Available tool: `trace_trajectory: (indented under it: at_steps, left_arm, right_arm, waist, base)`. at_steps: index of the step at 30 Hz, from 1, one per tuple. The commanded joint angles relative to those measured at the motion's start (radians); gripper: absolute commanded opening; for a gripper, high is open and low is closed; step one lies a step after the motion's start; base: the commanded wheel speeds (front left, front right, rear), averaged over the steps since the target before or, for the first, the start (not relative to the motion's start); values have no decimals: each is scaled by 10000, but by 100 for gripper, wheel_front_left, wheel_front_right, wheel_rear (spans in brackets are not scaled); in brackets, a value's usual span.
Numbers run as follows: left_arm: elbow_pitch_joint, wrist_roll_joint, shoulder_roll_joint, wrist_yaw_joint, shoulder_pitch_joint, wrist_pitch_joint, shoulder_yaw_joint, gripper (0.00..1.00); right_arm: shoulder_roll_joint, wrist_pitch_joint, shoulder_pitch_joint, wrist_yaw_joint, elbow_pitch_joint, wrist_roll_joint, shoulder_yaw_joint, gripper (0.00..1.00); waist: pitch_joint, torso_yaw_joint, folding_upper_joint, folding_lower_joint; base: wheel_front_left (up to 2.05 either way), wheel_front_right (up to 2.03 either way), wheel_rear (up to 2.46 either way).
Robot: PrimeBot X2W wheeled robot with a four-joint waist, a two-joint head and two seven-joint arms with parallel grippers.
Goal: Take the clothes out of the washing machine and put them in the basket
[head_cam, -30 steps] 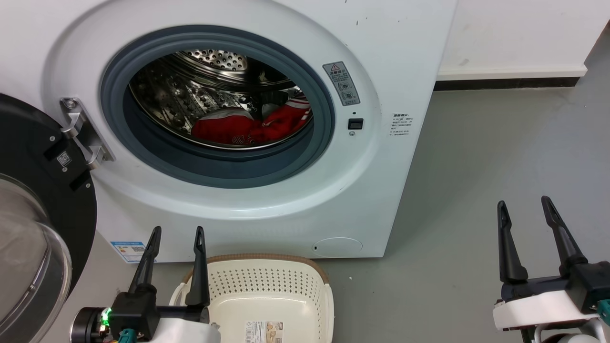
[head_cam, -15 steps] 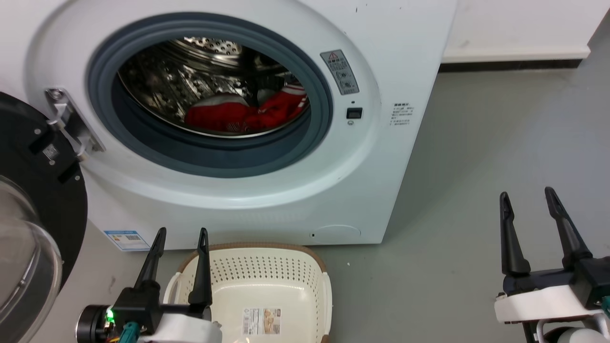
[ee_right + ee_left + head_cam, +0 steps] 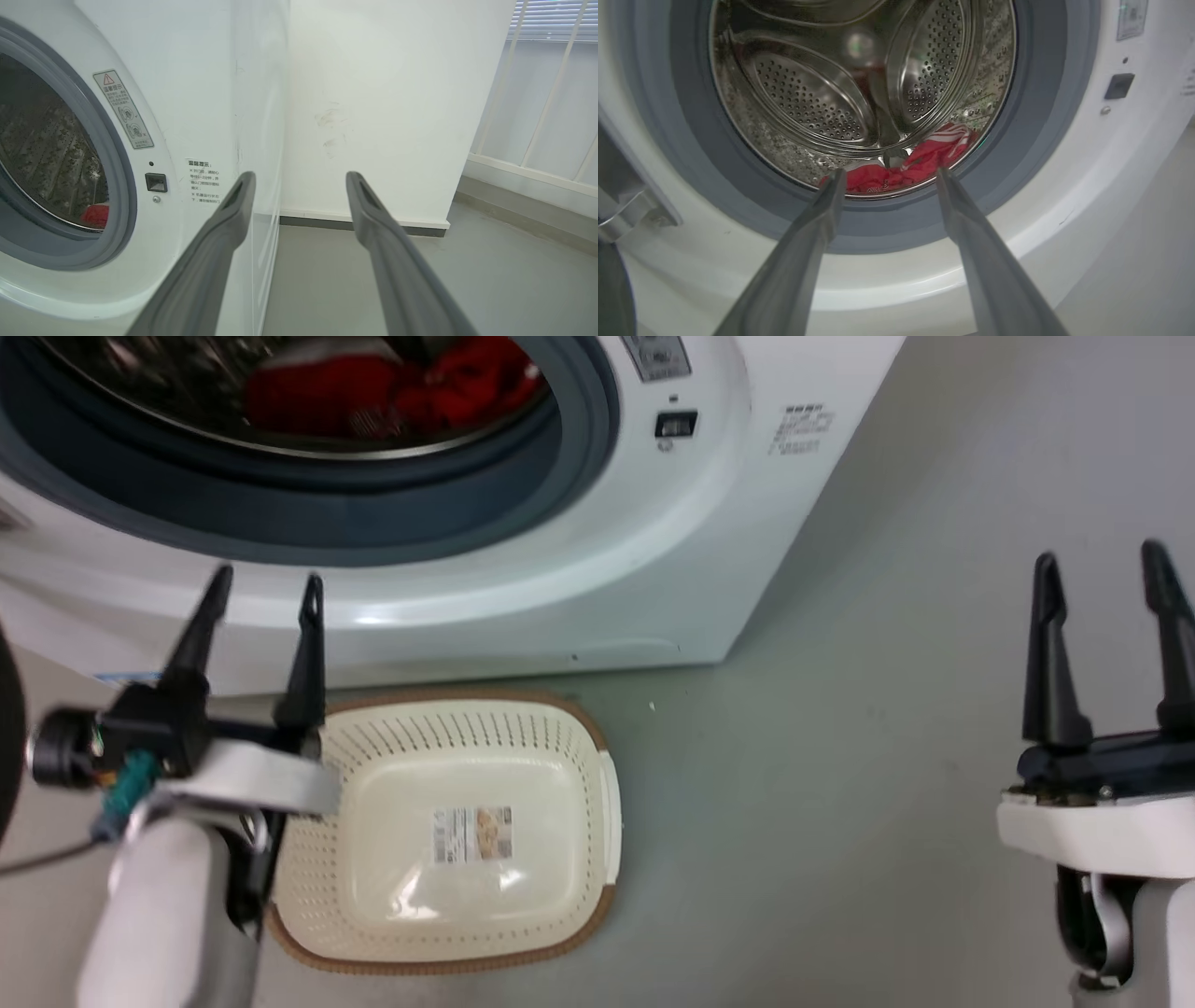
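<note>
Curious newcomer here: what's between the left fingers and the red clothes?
Left wrist view: only the grey gasket and steel drum rim lie between left fingers and clothes.

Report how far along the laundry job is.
Done: the washing machine stands open and the basket waits on the floor before it, no garment in it. In hand: nothing; the left pincer, open, points at the drum, the right pincer is open off to the side. Left: the red clothes lie in the drum, to be lifted out.
</note>
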Motion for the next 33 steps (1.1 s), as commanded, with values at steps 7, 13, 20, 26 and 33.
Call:
trace_trajectory:
  at_steps: [7, 13, 20, 26, 33]
  left_arm:
    - [2321, -682, 2186, -1, -3702, -28, -1586, 100]
    - [3906, -1466, 3160, -1, -6377, 692, -2622, 100]
    - [5206, -2376, 4158, -2, -9757, 2605, -4242, 100]
    - [6178, -3109, 4645, -3, -11939, 4629, -5507, 100]
    - [6628, -3840, 5445, -1, -13547, 6652, -6909, 100]
  right_arm:
    - [23, -21, -873, -7, -513, 355, 100, 100]
    - [26, -21, -1086, -8, -651, 594, 146, 100]
    - [28, -21, -1234, -7, -876, 979, 451, 100]
    - [25, -23, -1281, -8, -1084, 1146, 980, 100]
    - [28, -23, -1288, -8, -1439, 1473, 1294, 100]
  waist:
    - [2669, -862, -1, -1]
    - [3513, -1246, -1, -1]
    - [4481, -1708, -1, -1]
    - [5071, -2151, -1, -1]
    - [5643, -2750, -1, -1]
  base:
    - [0, 0, 0]
    - [0, 0, 0]
    - [0, 0, 0]
    - [0, 0, 0]
    - [0, 0, 0]
